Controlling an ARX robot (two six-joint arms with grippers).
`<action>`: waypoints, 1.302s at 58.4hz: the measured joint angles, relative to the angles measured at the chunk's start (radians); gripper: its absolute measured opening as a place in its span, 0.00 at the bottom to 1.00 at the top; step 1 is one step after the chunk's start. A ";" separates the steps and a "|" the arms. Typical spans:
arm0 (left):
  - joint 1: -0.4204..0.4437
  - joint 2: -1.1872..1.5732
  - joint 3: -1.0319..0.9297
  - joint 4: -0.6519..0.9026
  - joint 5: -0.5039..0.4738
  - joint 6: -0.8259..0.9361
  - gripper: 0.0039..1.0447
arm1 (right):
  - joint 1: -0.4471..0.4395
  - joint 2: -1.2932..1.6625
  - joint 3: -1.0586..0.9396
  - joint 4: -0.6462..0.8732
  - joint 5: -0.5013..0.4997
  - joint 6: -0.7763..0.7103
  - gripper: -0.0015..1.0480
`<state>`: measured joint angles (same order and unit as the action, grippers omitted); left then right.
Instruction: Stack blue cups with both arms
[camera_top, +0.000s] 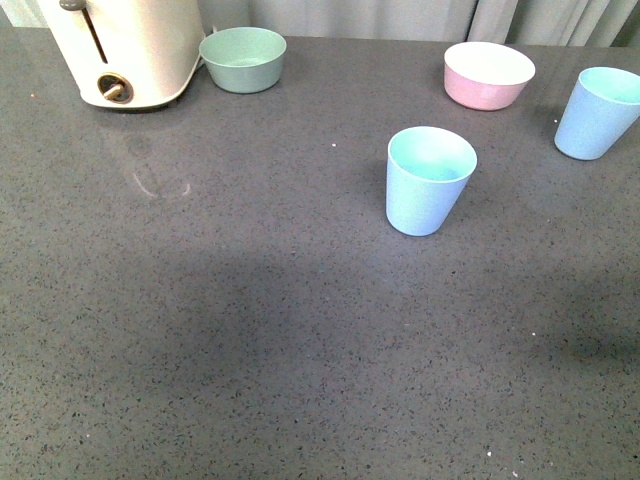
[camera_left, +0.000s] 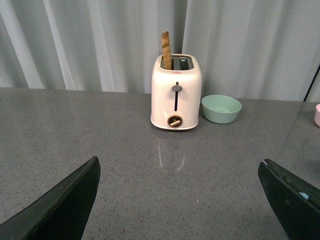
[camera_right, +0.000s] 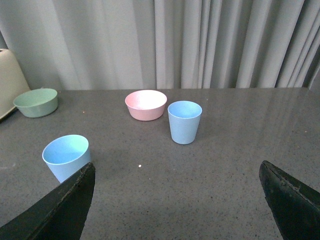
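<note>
The left arm's fingers (camera_left: 65, 205) are held low and about level over the bench (camera_top: 200, 330), spread wide and released, aimed toward a cream toaster (camera_top: 120, 50) at the far left with a slice of toast (camera_left: 166, 50) standing in its slot. Just right of the toaster sits the green bowl (camera_top: 243, 58). Right of centre, well apart from both bowls, the nearer blue cup (camera_top: 428, 180) stands upright on its narrow base, long axis vertical, mouth up. Behind it and to the right is the pink bowl (camera_top: 488, 75). Beside that bowl, at the right edge of the front view, the farther blue cup (camera_top: 598, 112) is also upright with its mouth up. The right arm's fingers (camera_right: 292, 200) sit low and level too, parted wide and released. The nearer cup stands just beyond one fingertip, which partly hides it. Neither arm shows in the front view.
</note>
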<state>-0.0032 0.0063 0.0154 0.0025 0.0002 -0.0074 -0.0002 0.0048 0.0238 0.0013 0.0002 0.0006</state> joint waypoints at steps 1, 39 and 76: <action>0.000 0.000 0.000 0.000 0.000 0.000 0.91 | 0.000 0.000 0.000 0.000 0.000 0.000 0.91; 0.000 0.000 0.000 0.000 0.000 0.000 0.92 | -0.309 1.184 0.511 0.204 -0.386 -0.346 0.91; 0.000 0.000 0.000 0.000 0.000 0.000 0.92 | -0.123 1.993 1.348 -0.145 -0.324 -0.710 0.91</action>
<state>-0.0032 0.0063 0.0154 0.0025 0.0002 -0.0071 -0.1230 1.9980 1.3720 -0.1440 -0.3237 -0.7097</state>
